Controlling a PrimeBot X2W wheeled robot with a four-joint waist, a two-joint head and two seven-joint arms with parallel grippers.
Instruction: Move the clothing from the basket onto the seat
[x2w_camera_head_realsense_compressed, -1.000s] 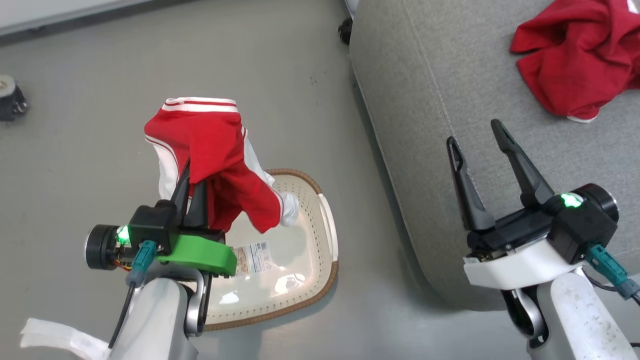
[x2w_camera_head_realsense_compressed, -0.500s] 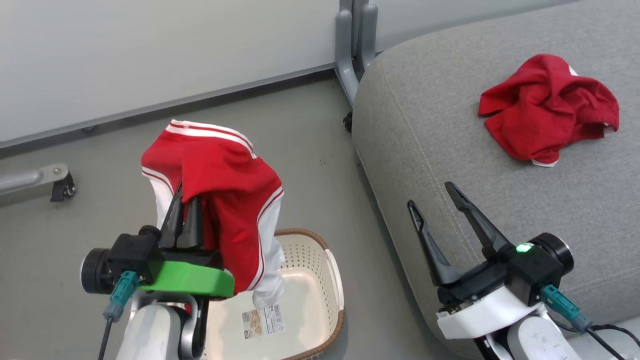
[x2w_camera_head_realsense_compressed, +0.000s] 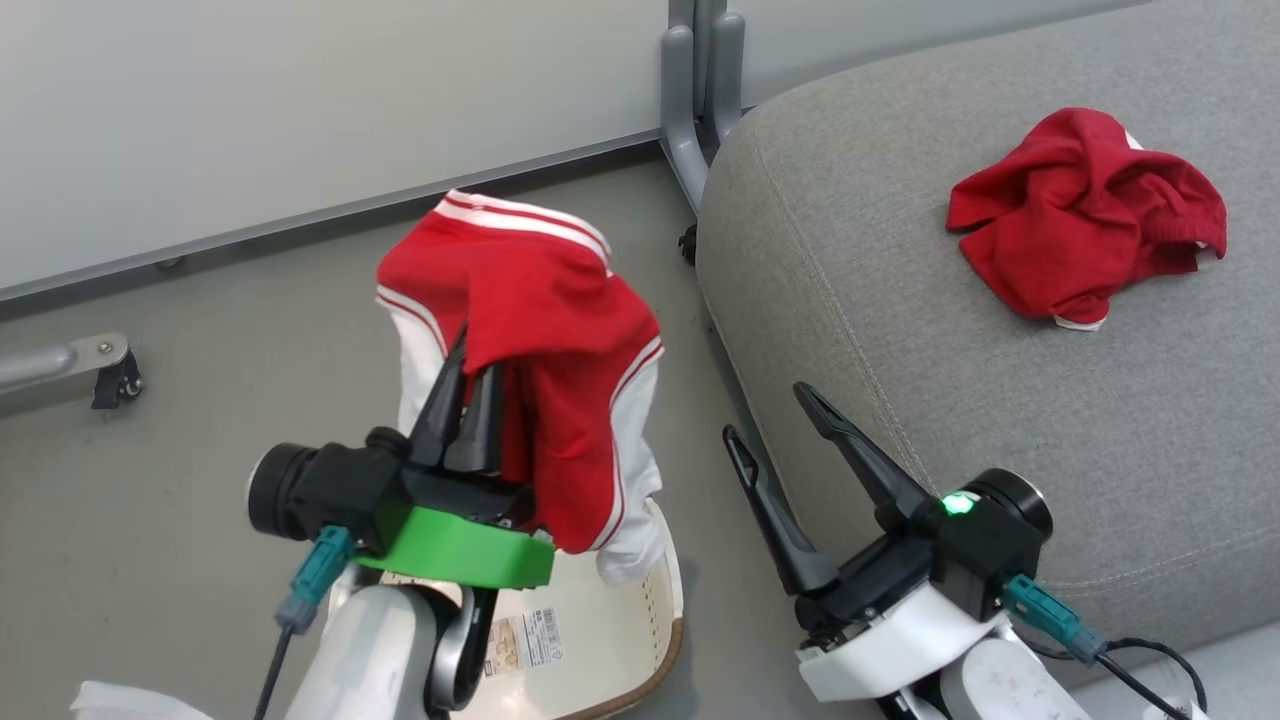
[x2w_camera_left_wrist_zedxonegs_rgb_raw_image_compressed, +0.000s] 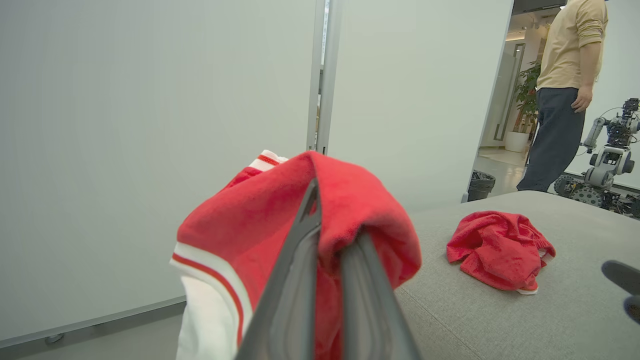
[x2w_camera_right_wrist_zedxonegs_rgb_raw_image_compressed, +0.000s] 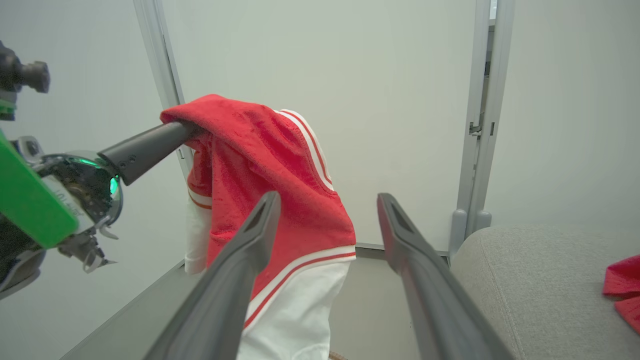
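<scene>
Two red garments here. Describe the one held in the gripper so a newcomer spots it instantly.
Left of the grey seat, above the basket, the clothing hangs from the shut left gripper. Unlike the red garment crumpled on the seat, it has white panels and striped trim.

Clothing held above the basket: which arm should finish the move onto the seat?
Left. The left gripper is shut on the clothing, which hangs above the basket, beside the seat. The right gripper is open and empty, so using it would likely need a handover.
</scene>
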